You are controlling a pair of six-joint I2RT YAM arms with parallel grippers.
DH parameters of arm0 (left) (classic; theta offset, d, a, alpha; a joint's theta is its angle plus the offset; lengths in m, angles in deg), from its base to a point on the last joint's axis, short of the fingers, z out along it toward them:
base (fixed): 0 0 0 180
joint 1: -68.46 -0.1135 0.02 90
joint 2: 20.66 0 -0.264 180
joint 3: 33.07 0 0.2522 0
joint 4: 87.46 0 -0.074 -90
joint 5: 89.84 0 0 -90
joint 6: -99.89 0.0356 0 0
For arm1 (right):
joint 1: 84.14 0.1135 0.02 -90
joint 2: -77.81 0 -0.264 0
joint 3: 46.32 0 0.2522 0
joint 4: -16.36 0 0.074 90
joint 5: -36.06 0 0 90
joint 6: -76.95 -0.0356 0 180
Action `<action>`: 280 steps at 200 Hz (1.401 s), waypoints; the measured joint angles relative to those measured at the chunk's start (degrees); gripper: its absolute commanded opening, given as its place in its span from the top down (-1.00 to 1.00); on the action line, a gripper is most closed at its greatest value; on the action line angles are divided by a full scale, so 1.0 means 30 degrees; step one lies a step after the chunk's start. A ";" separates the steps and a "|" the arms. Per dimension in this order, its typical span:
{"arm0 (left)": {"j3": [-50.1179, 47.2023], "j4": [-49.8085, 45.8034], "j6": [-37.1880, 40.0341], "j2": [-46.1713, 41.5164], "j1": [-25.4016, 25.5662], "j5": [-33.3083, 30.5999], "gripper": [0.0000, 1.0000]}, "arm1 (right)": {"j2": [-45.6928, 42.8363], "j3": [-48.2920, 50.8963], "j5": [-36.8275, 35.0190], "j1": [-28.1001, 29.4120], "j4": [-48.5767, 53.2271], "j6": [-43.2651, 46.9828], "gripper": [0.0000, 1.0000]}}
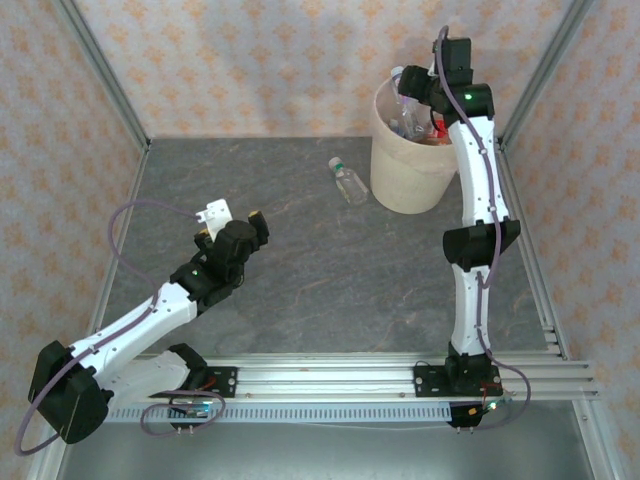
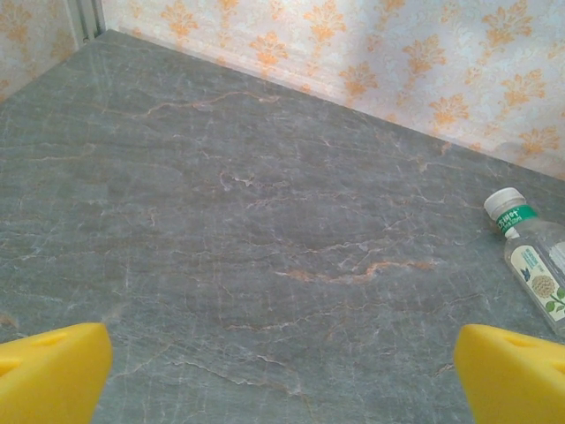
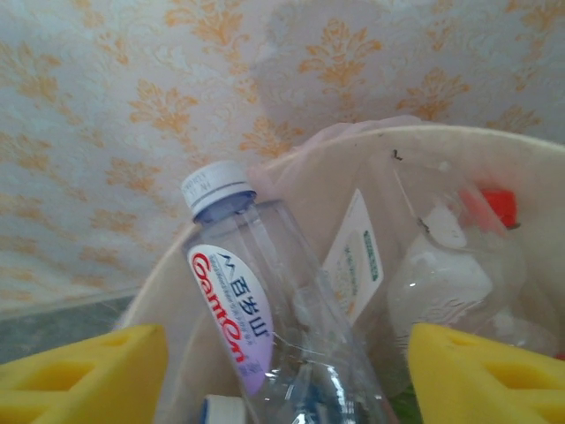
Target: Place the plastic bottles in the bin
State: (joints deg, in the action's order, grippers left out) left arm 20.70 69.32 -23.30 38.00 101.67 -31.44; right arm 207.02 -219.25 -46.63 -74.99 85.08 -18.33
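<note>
While right arm (image 1: 478, 190) stretches over bin (image 1: 400, 185), left arm (image 1: 150, 315) folded low

Large round cream bin (image 1: 405, 185) lined with thin translucent plastic, clear bottles (image 1: 415, 125) heaped inside, one white-capped bottle (image 3: 252, 309) with red-lettered label tilted cap-up near its rim, a green-banded bottle (image 1: 348, 181) lying on its side just left of the bin.

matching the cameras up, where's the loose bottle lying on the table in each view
top external: the loose bottle lies on the table, just left of the bin.
left wrist: at the right edge, white cap pointing toward the wall.
right wrist: this camera faces into the bin, at other bottles.
shared landmark: the orange-patterned wallpaper.
</note>
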 measured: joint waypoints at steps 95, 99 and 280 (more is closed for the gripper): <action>0.0000 -0.0211 -0.0073 0.0991 0.0000 0.0372 -1.00 | 0.0284 0.1770 -0.4328 0.0831 0.1923 0.2375 -0.12; 0.0000 -0.0211 -0.0080 0.1042 0.0000 0.0372 -1.00 | 0.0131 0.2062 -0.4663 0.0809 0.2033 0.2463 -0.12; -0.0401 -0.0117 -0.0998 0.0226 -0.0350 0.0408 -1.00 | -0.8867 0.9581 -0.4269 0.5435 0.0401 0.3927 -0.69</action>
State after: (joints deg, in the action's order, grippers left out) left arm 19.50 68.97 -26.29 38.68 100.62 -30.21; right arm 180.42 -190.51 -59.44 -58.69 86.28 -6.55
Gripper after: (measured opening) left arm 0.995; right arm 0.831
